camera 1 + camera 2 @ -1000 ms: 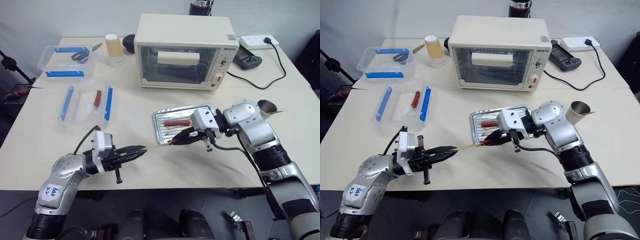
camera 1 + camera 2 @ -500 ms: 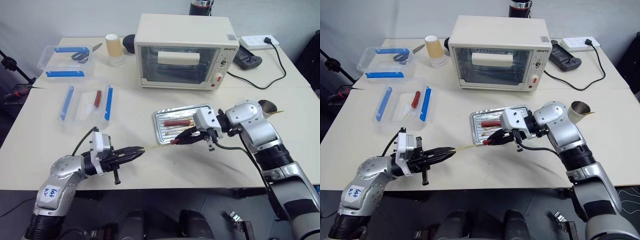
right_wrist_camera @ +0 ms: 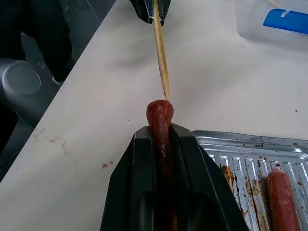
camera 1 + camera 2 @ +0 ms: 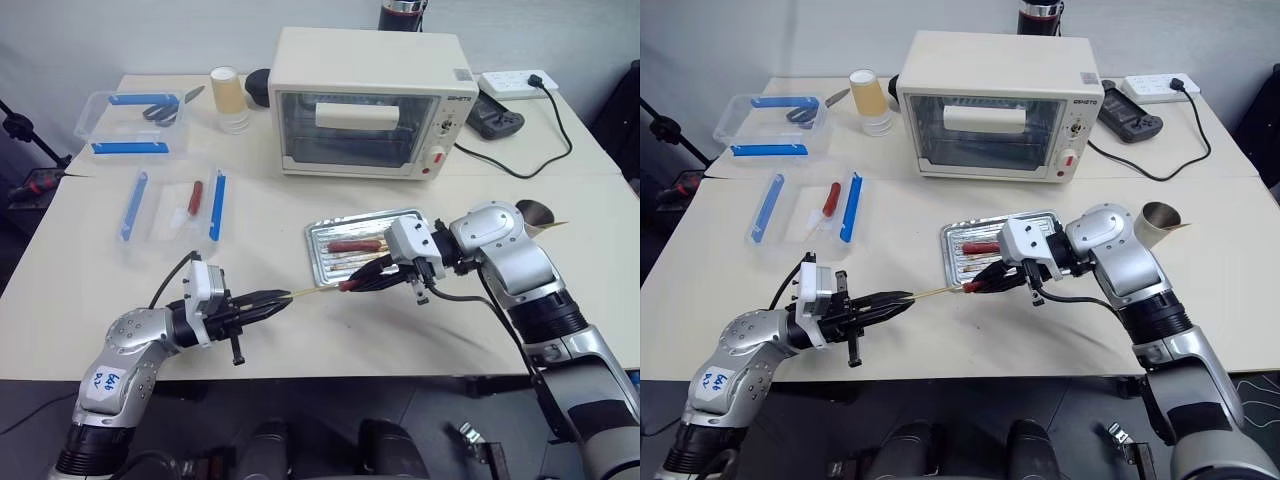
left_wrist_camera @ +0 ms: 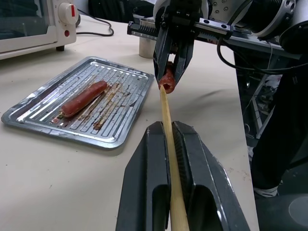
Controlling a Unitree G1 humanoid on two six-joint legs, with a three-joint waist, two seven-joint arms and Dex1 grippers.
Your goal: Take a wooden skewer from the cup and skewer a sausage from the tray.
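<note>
Skewer tip meets sausage end, just in front of the tray.

We hold the wooden skewer [image 5: 168, 139] clamped in our left gripper [image 4: 281, 298], pointing it toward the right gripper [image 4: 980, 281], whose fingers are closed around a sausage [image 3: 160, 126] raised above the table [image 4: 300, 215] beside the tray's near edge. The skewer's point touches the sausage's exposed end. A second sausage [image 4: 355, 245] lies on the tray [image 4: 318, 262]. The cup [image 4: 534, 215] stands behind our right arm, well apart from the tray.
</note>
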